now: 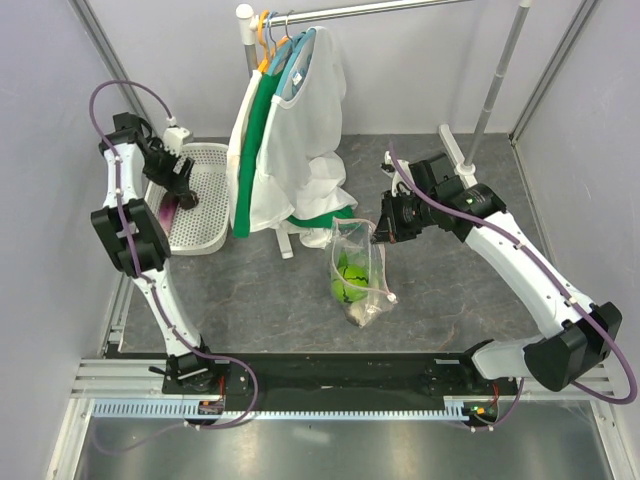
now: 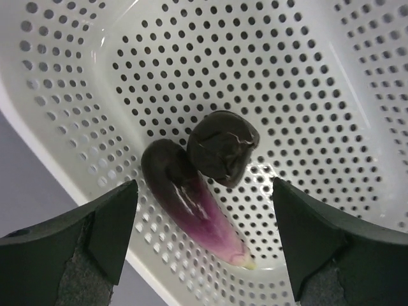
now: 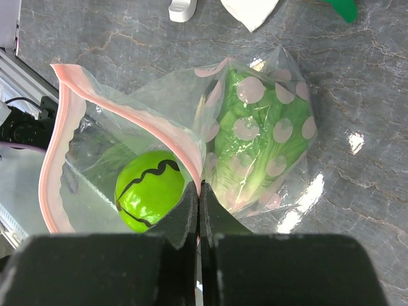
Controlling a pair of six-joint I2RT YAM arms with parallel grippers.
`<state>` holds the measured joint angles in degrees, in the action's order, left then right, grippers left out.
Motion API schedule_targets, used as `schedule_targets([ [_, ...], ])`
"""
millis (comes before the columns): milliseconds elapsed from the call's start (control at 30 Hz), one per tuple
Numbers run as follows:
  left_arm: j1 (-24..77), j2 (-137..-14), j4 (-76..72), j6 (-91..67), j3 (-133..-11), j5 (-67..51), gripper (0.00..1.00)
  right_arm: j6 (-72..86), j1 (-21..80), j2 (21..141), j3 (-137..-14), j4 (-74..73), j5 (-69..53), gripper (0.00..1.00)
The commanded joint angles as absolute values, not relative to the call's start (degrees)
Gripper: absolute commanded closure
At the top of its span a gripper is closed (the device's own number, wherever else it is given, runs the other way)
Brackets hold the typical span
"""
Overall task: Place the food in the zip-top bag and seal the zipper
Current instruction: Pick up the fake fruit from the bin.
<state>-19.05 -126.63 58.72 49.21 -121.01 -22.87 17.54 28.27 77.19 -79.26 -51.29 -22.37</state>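
The purple eggplant (image 2: 185, 197) with its dark cap (image 2: 223, 146) lies in a white perforated basket (image 2: 306, 76) at the table's left (image 1: 205, 215). My left gripper (image 2: 204, 191) hangs open just above it, one finger on each side, not touching it; from above it shows over the basket (image 1: 185, 195). The clear zip-top bag (image 1: 355, 270) hangs from my right gripper (image 3: 199, 191), which is shut on the pink zipper (image 3: 153, 121) at the bag's mouth. The mouth gapes. Inside are the lettuce head (image 3: 255, 146) and the small green round fruit (image 3: 150, 191). A pale thing (image 1: 360, 315) rests at the bag's low end.
White and green garments (image 1: 290, 130) hang on a clothes rack behind the bag, their hems close to its top. The rack's slanted pole (image 1: 500, 70) rises at the back right. Grey walls enclose the table on the left, back and right.
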Motion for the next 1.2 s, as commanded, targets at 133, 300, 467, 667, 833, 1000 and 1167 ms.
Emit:
schedule_targets([
  [133,-17.49,-132.44,57.48,58.8,-125.07,-18.72,0.09,17.58,27.69,75.67,-77.87,-49.31,-22.33,1.0],
  [300,-17.14,-135.17,56.34,59.68,-125.24,-18.81,0.09,17.67,27.33,76.03,-77.78,-49.66,-22.24,1.0],
  [467,-17.05,-137.81,56.08,59.5,-125.95,-19.51,0.1,17.58,26.63,76.29,-77.96,-50.27,-21.62,1.0],
  [667,-16.79,-138.25,55.63,58.45,-125.86,-22.76,0.17,17.49,26.1,76.46,-77.87,-50.62,-21.53,1.0],
  [833,-16.88,-134.66,55.63,57.31,-123.85,-27.85,0.33,17.4,25.75,76.64,-77.78,-50.71,-21.45,1.0],
  [1000,-17.23,-128.68,55.46,53.79,-121.91,-33.39,0.54,17.05,25.58,76.29,-77.78,-50.98,-21.18,1.0],
  [1167,-18.8,-117.45,55.55,46.95,-117.43,-37.68,0.61,16.44,25.58,76.29,-78.57,-51.42,-21.18,1.0],
])
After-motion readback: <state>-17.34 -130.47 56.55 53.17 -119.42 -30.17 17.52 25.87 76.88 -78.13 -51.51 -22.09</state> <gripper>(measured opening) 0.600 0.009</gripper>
